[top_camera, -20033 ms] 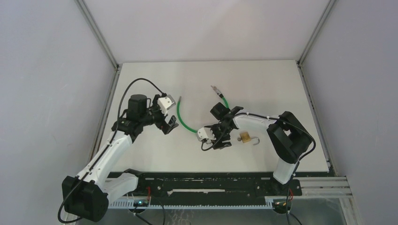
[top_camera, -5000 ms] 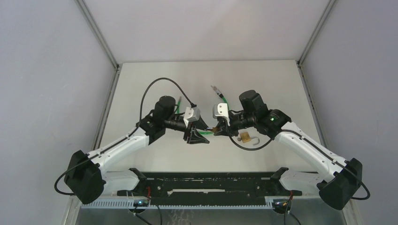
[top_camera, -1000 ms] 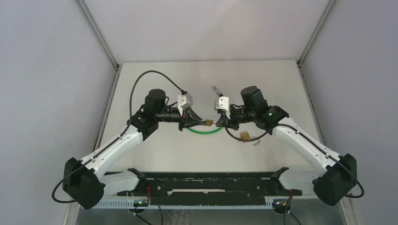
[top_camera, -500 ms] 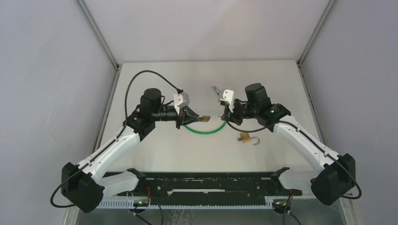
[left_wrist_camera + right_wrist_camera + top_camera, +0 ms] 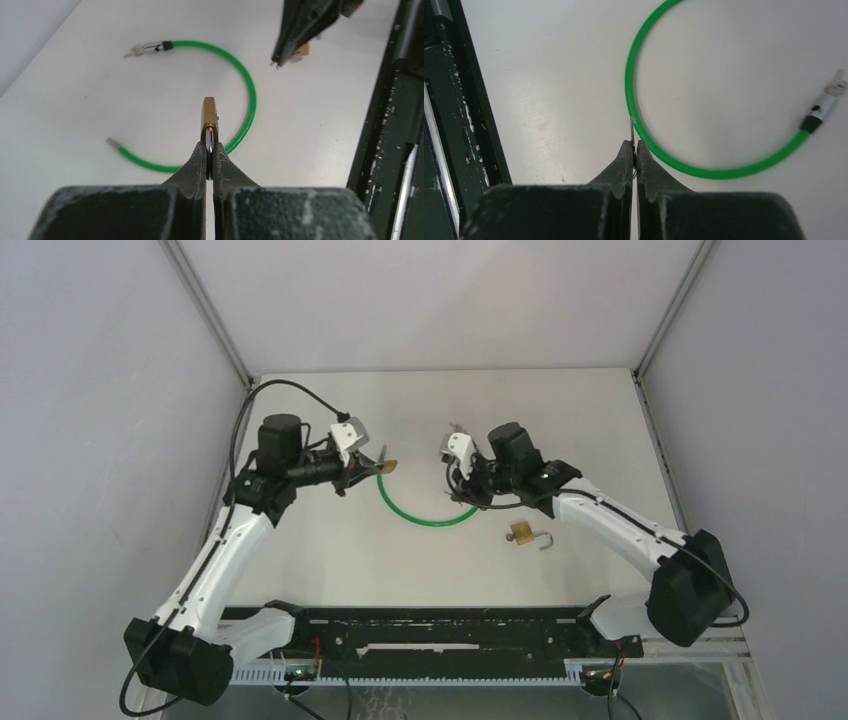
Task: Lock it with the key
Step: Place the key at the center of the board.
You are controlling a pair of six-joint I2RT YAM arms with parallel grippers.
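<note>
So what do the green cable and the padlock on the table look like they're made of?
Cable: smooth green coating with a slight sheen, likely plastic or rubber; silvery ends look metal. Padlock: yellow-gold body, probably brass; pale curved shackle, probably steel, too small to judge finish.

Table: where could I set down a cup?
Bare: the far table strip behind the left hand and right hand, and the near strip between green cable and black rail. Crowded: the middle, around cable and padlock.

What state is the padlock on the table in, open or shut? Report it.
Open: the padlock lies flat, its silver shackle sticking out sideways as a hook, one end apparently free of the brass body.
</note>
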